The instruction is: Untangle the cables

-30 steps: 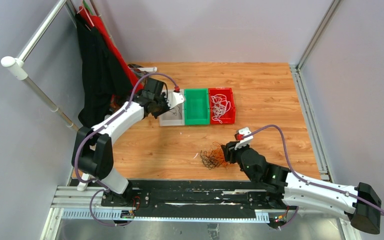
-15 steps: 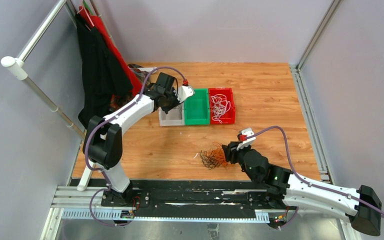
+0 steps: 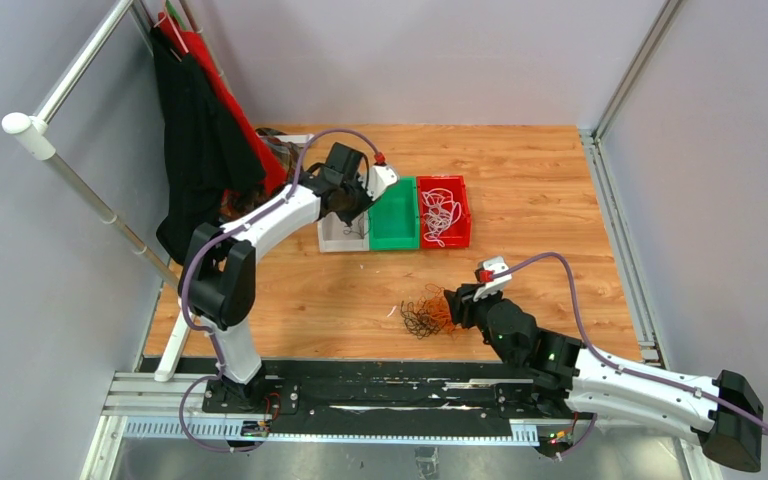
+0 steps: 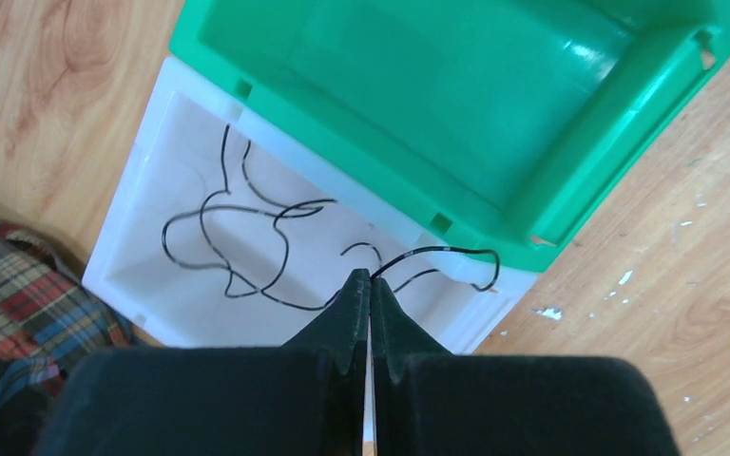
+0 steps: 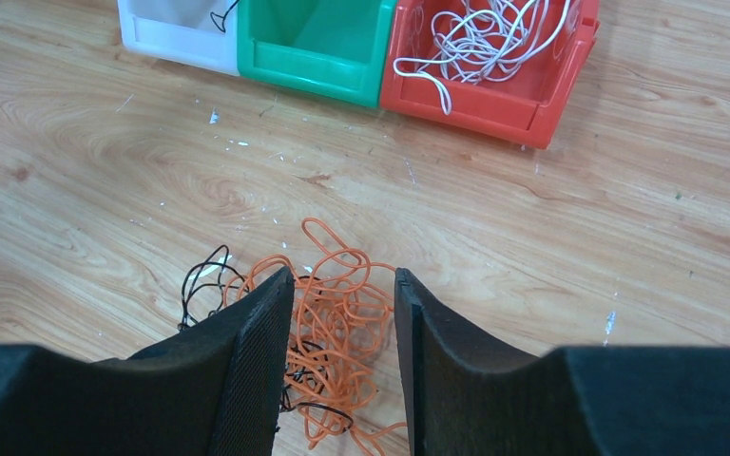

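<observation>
Over the white bin [image 4: 185, 133] the left tool [image 4: 371, 277] pinches a black cable [image 4: 447, 250] — right tool [image 5: 342, 285] spread astride orange cables [image 5: 342, 318].

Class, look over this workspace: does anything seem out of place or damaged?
Small white flecks lie scattered on the wooden table between the bins and the cable tangle, like chips or scuffs. Nothing else stands out.
</observation>
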